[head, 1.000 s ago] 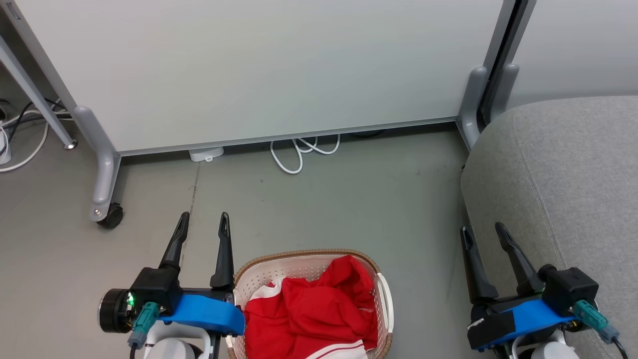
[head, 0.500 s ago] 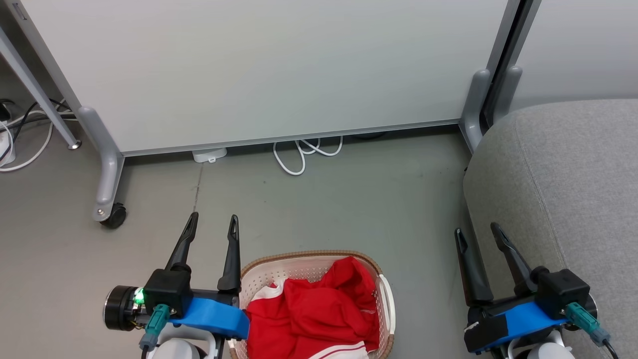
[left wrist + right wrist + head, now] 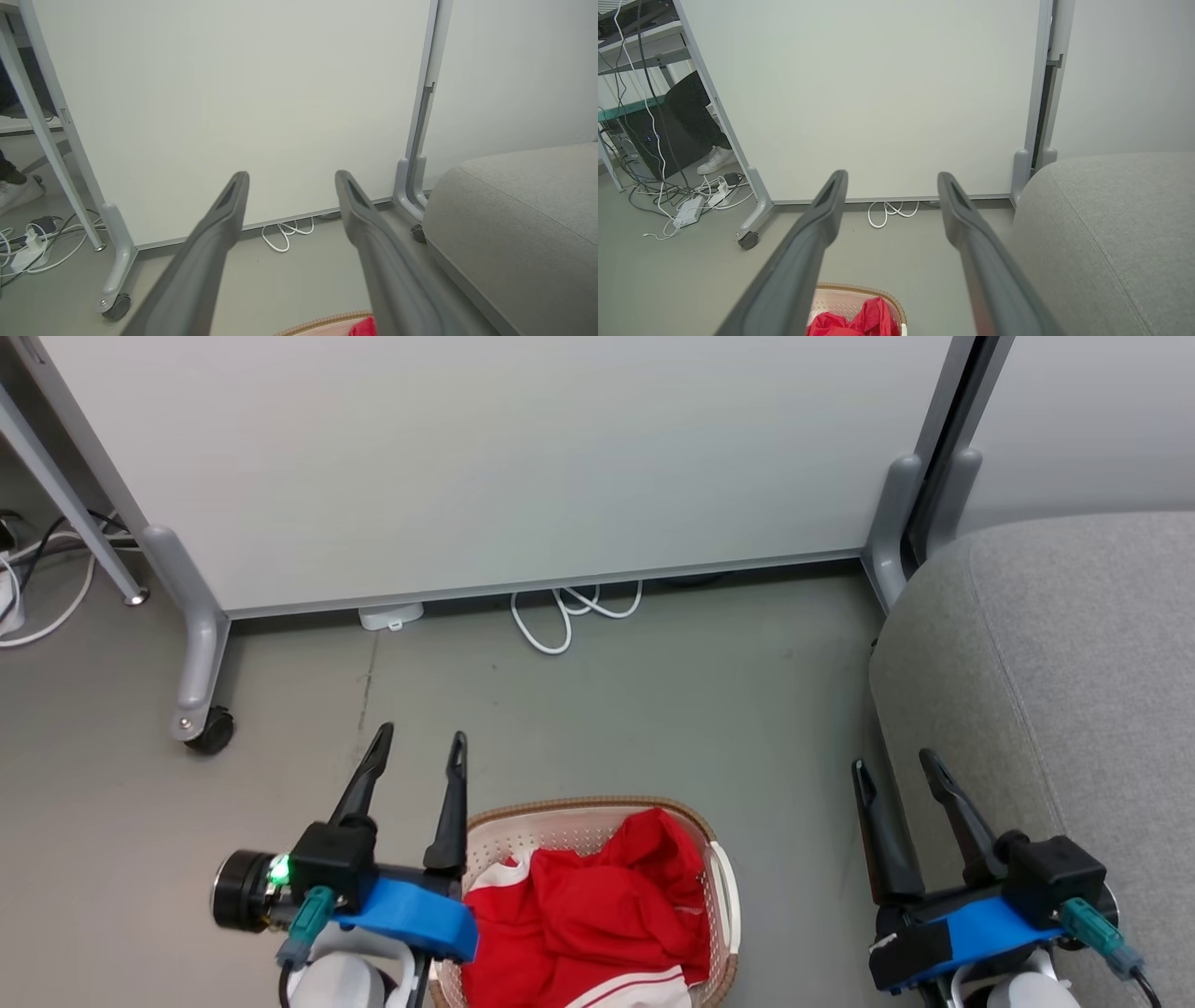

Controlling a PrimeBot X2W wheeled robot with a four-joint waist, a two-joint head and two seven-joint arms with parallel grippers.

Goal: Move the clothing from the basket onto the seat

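One basket — red clothing inside

Crumpled red clothing fills the cream basket on the floor beside the grey seat.

Two long, tapered dark fingers on both left gripper and right gripper, set in black blocks over blue shells. Teal-plugged cables, pale rounded forearms; small green light by the left wrist.
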